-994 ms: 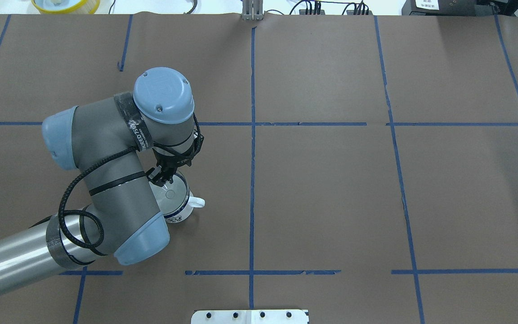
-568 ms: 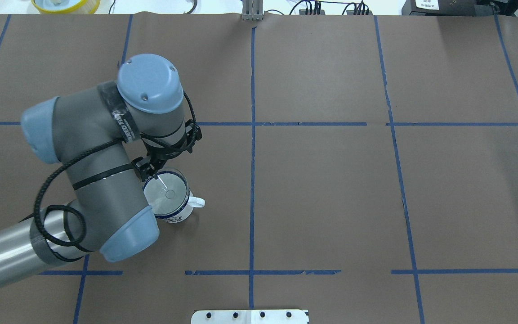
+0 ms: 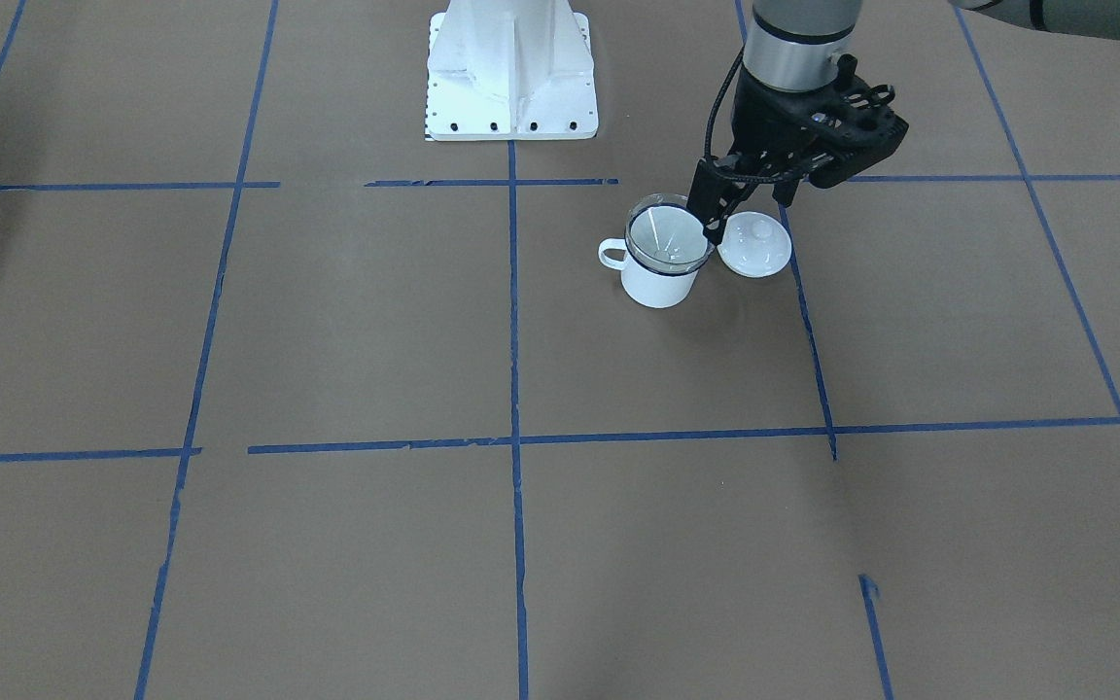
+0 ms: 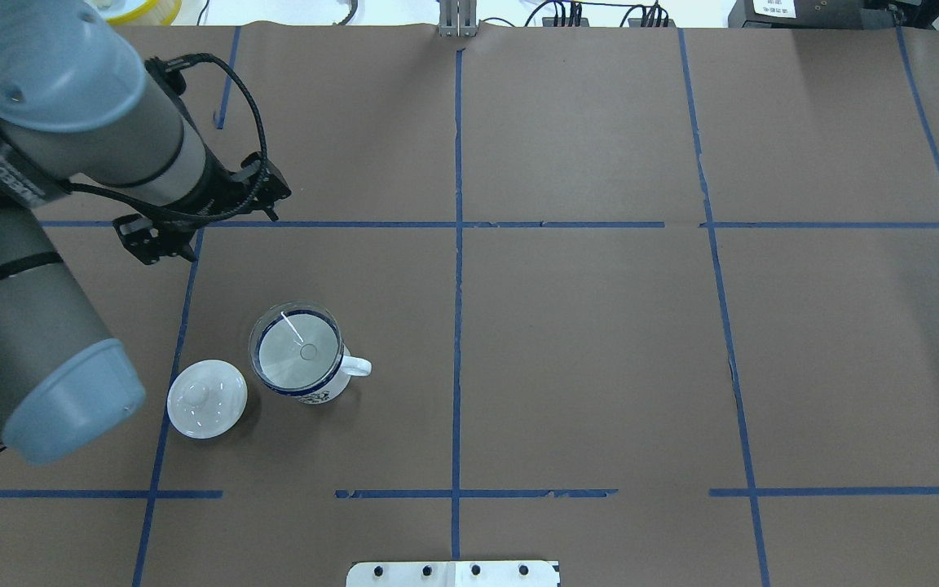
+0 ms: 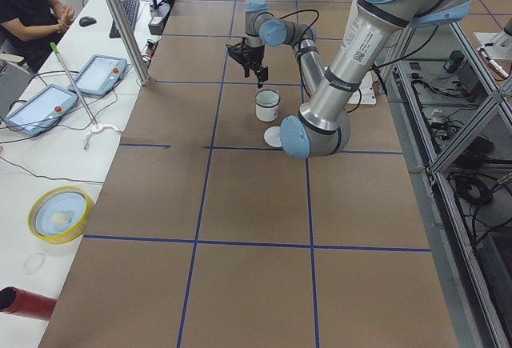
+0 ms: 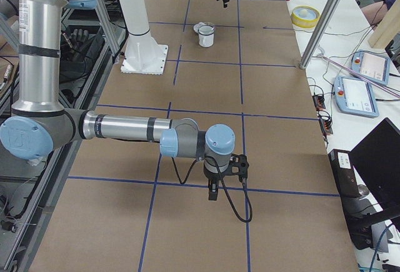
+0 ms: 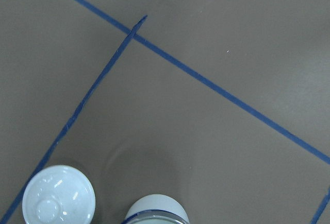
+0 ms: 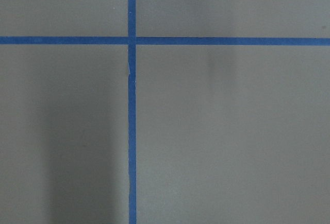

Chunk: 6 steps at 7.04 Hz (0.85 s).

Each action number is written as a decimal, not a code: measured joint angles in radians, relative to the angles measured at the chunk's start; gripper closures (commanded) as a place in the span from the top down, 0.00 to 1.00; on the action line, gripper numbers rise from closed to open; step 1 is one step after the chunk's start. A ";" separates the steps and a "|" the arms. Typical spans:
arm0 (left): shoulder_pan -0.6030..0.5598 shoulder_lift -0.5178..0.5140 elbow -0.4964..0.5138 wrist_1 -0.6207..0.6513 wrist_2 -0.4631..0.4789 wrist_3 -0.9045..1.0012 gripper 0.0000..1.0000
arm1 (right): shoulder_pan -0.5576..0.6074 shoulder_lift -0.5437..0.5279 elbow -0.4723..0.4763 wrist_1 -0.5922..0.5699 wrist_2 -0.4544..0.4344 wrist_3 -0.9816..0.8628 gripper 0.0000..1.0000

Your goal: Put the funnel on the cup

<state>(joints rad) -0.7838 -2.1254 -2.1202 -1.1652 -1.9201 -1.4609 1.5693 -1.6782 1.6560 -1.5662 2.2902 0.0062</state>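
As far as can be judged, the funnel [image 4: 297, 352] is already seated on the cup [image 4: 319, 393]: its wide rim is borne by the cup's blue rim and its axis is upright, with the spout hidden down inside. The cup is stood in the left half of the bench [image 4: 600, 342], somewhat nearer the robot-side edge than the far edge, its handle turned toward the right end. A white lid [image 4: 207, 399] is laid just beside it, on the side toward the left end. The left gripper [image 4: 164, 251] is held raised, clear of the funnel, with its jaws seen apart and empty. From them the funnel lies downward and a little toward the right end. The right gripper [image 6: 212, 192] is found well away toward the right end, and its jaws are spread. The left arm is thus by far the nearer. Only a clean withdrawal is judged to be called for, and the loosely resting funnel should not be brushed.
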 measured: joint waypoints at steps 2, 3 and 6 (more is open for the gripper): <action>-0.150 0.067 -0.016 -0.007 -0.091 0.273 1.00 | 0.000 0.000 0.000 0.000 0.000 0.000 1.00; -0.243 0.119 -0.011 -0.009 -0.137 0.452 1.00 | 0.000 0.000 0.000 0.000 0.000 0.000 1.00; -0.578 0.301 0.053 -0.011 -0.250 1.069 1.00 | 0.000 0.000 0.000 0.000 0.000 0.000 1.00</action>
<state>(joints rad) -1.3614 -1.8243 -2.0670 -1.1761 -2.1698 -0.3914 1.5693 -1.6782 1.6561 -1.5662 2.2902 0.0061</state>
